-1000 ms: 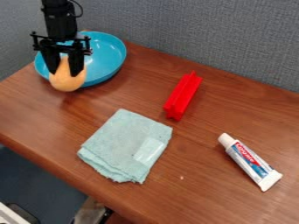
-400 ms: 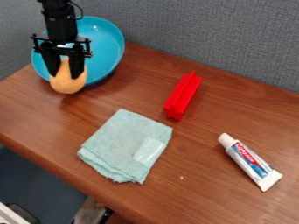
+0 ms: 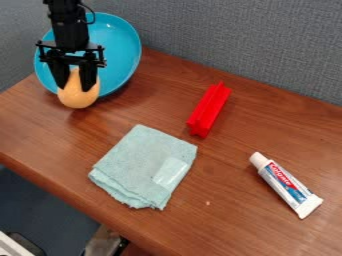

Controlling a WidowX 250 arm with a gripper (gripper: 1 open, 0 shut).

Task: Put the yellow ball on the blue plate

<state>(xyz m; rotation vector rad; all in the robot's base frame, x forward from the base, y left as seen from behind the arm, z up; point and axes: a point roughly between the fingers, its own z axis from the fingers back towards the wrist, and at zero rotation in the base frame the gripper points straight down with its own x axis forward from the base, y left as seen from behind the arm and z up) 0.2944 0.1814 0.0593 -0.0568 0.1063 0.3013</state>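
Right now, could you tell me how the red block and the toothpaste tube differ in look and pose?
The red block is plain solid red; the toothpaste tube is white with red and blue print. The block sits mid-table beside the cloth; the tube lies near the right edge. Both are elongated and lie untouched.

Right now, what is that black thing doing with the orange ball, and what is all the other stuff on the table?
The black thing is the tool at the end of a robot arm, a bit like a hand with two fingers. It points straight down and is shut on the yellow ball, pinching it from both sides. The one picture is taken from the front of the wooden table, looking down at it. Just behind the ball is a blue plate, tipped up on its edge; the ball is meant to go on it. Also on the table lie a pale teal cloth, a red block, and a white toothpaste tube.
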